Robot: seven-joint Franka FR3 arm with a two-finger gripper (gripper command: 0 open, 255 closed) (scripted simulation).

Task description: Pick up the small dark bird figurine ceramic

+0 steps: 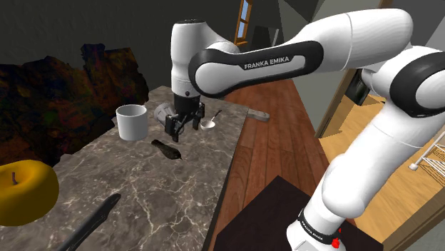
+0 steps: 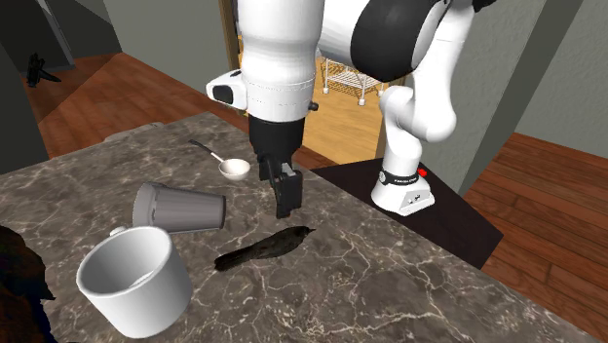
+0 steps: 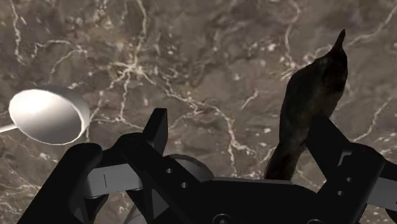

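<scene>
Tally on the brown marble counter: one dark bird figurine, one white mug, one grey cup, one white spoon, one yellow round thing, one long dark stick-like thing.

Bird flat on its side near the counter's middle, just in front of the grey cup in the second exterior view, apart from it. Mug upright. Grey cup tipped over on its side, near the mug.

One black gripper hanging low over the counter between spoon and bird. Two fingers, spread wide, clasping nothing. In the wrist view, bird close by one finger and partly hidden behind it; contact impossible to tell there. Spoon bowl off beyond the other finger.
</scene>
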